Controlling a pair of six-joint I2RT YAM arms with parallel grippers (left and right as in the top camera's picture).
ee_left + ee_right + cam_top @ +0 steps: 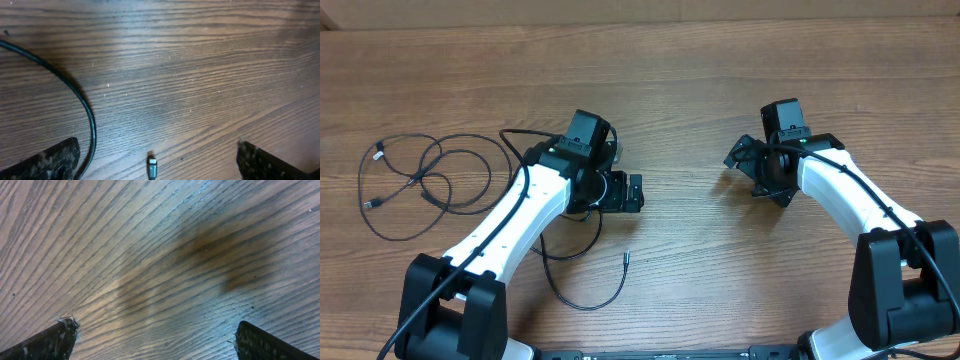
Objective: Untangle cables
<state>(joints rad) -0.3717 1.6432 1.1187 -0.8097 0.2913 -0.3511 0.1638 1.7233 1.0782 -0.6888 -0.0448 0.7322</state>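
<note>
A looped bundle of thin black cables (420,185) lies at the table's left, with small plug ends on its left side. Another thin black cable (582,298) runs out from under my left arm, loops toward the front and ends in a plug (626,258). My left gripper (623,192) is open and low over the table, right of the bundle. In the left wrist view a cable curve (75,95) passes the left finger, and a silver-tipped plug (152,167) lies between the open fingers (157,145). My right gripper (762,172) (155,326) is open and empty over bare wood.
The wooden table (680,90) stretches to the back edge. Both arm bases stand at the front edge, left (450,310) and right (905,290).
</note>
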